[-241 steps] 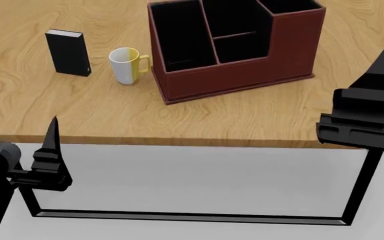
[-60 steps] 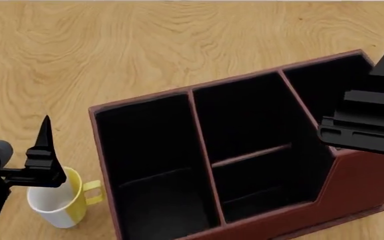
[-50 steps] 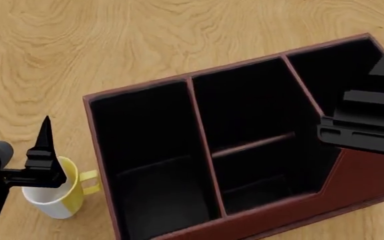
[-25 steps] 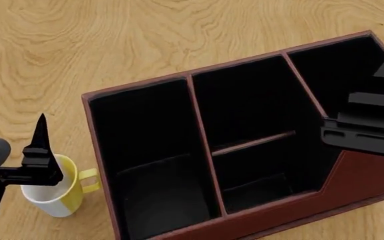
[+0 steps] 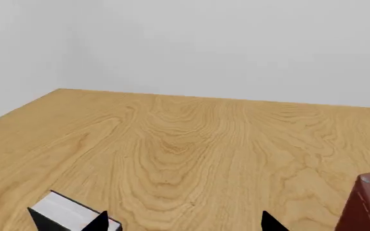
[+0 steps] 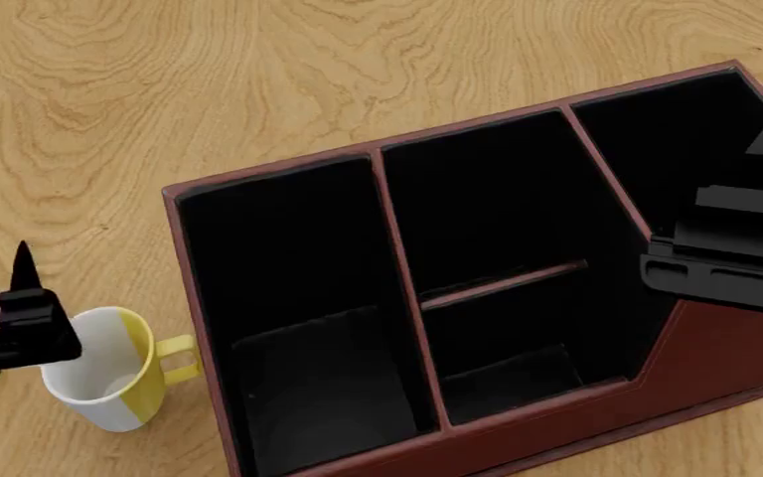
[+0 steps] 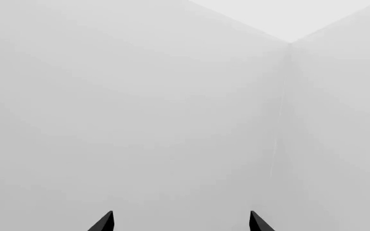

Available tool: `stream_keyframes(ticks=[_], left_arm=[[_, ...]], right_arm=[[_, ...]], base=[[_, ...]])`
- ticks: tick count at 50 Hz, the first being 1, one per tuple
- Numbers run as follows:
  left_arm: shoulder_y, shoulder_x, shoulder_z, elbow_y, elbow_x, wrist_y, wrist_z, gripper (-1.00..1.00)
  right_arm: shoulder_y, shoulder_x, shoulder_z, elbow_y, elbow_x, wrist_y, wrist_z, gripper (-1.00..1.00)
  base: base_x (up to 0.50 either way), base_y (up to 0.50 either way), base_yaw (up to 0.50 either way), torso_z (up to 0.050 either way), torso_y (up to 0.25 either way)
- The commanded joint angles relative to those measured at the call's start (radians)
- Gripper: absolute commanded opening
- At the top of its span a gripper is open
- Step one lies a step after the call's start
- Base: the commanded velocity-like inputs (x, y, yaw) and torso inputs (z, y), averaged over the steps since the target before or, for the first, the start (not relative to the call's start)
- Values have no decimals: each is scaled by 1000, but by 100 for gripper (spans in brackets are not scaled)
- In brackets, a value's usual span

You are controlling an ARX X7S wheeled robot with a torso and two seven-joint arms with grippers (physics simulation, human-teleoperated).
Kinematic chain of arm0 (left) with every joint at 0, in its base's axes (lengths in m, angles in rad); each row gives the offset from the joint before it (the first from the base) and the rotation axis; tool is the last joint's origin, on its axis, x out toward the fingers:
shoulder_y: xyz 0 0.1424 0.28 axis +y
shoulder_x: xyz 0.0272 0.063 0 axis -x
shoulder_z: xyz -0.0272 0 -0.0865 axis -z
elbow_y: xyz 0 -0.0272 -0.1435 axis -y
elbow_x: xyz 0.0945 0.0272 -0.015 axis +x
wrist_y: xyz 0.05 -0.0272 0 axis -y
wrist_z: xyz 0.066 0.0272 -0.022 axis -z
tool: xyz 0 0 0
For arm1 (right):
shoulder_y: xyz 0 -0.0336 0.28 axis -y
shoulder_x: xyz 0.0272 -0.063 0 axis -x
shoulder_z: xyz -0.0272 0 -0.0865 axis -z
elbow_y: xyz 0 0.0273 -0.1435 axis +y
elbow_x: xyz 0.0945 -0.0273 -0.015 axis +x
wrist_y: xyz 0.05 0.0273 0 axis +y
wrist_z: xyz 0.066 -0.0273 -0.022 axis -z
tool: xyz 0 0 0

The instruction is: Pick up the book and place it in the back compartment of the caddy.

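left fingers point(image 5: 181, 222) apart, empty, aimed for reach | book point(image 5: 66, 215) upright on bench point(image 5: 185, 154), beside one fingertip | right fingers point(image 7: 179, 221) apart, idle | caddy point(image 6: 699, 358) unfilled

A white ceramic mug with a yellow side and yellow handle point(image 6: 106, 370) stands upright on the light wood-grain tabletop point(image 6: 156, 89). Plain pale grey walls point(image 5: 236, 48) rise behind the tabletop's far edge.

Mug point(image 6: 96, 370) just left of caddy point(image 6: 719, 353), both on table point(image 6: 156, 89).
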Motion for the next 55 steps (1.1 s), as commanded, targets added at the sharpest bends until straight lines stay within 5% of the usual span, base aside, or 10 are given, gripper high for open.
stream_keyframes(ticks=[1, 55], left_arm=[[9, 49, -56, -6, -3, -44, -108, 100], [-142, 125, -117, -447, 5, 100, -117, 100]], right_arm=[[0, 5, -6, 0, 1, -7, 4, 100], [12, 12, -39, 6, -4, -31, 15, 100]], base=[[0, 0, 0, 0, 0], [0, 0, 0, 0, 0]])
